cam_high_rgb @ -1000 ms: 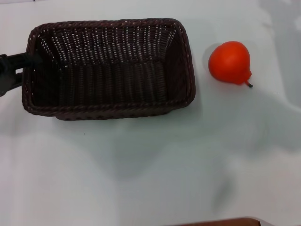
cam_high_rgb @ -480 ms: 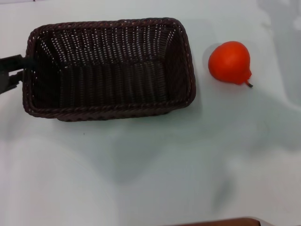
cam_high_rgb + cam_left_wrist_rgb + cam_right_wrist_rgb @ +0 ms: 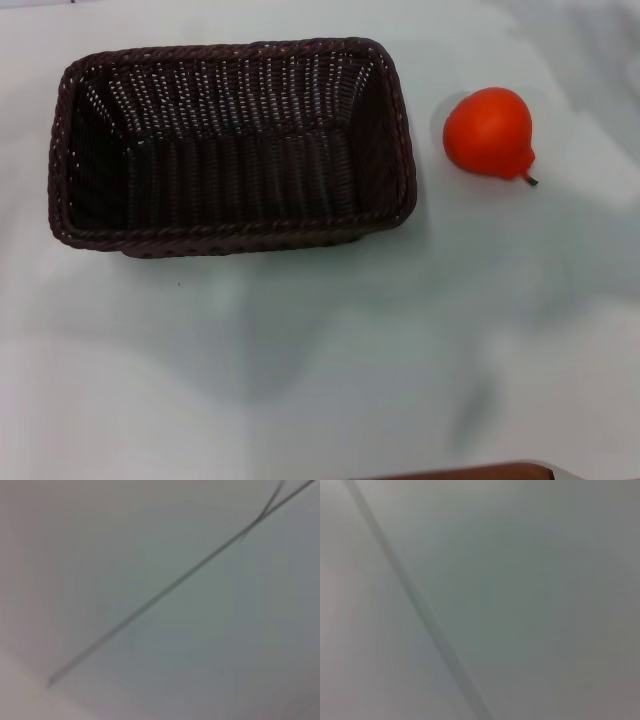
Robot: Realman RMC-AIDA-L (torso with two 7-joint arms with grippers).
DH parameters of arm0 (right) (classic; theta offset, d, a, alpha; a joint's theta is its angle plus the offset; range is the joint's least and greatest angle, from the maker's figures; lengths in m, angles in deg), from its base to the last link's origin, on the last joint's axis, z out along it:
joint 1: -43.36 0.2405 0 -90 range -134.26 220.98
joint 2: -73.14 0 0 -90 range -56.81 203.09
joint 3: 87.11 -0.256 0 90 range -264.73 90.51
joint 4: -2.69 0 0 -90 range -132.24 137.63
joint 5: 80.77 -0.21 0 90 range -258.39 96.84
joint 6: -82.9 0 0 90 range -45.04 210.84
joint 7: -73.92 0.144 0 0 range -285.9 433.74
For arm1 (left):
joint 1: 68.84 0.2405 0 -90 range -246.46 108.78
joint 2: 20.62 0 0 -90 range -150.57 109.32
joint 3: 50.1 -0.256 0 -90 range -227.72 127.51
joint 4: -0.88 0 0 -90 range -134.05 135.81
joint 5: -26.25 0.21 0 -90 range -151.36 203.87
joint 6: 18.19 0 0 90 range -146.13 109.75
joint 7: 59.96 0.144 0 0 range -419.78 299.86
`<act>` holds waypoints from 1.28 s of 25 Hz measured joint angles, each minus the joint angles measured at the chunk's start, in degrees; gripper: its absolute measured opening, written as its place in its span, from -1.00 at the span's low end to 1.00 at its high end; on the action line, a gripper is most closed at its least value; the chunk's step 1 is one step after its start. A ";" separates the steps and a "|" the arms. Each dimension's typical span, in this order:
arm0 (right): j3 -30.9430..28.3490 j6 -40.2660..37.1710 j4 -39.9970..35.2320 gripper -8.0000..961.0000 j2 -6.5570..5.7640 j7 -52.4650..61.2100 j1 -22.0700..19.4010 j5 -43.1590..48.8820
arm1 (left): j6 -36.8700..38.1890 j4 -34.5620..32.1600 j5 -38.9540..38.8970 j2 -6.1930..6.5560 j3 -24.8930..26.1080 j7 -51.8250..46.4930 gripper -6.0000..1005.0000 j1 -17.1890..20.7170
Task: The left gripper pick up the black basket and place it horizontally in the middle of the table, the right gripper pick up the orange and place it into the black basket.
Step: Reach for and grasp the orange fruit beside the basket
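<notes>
The left gripper, which was gripping the left end of the black basket [image 3: 232, 146] a second ago, has let go and drawn away out of the head view.

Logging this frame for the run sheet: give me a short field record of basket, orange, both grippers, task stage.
black basket: upright on the table, long side across the head view, nothing inside
orange: on the table, on the robot's right of the basket, apart from it, stem toward the near right
left gripper: not in view
right gripper: not in view
task stage: basket set down and not held; orange not yet picked up
</notes>
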 joint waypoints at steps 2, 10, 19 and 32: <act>2.71 -1.00 4.12 0.99 -2.40 7.86 -0.17 9.63 | 0.04 -2.69 -6.20 -0.46 2.46 8.55 -0.01 0.18; 4.89 6.77 22.78 0.99 -9.40 40.40 2.23 55.75 | -0.34 -11.17 -18.88 -2.33 2.94 28.43 0.36 0.13; 4.92 18.68 33.68 0.99 -8.84 51.10 6.50 77.40 | 0.27 -15.23 -20.06 -1.50 3.08 29.86 0.72 -1.30; 5.41 13.15 27.91 0.91 -3.15 52.35 14.71 92.36 | 0.26 -18.00 -20.35 -1.37 3.08 29.76 0.76 -0.81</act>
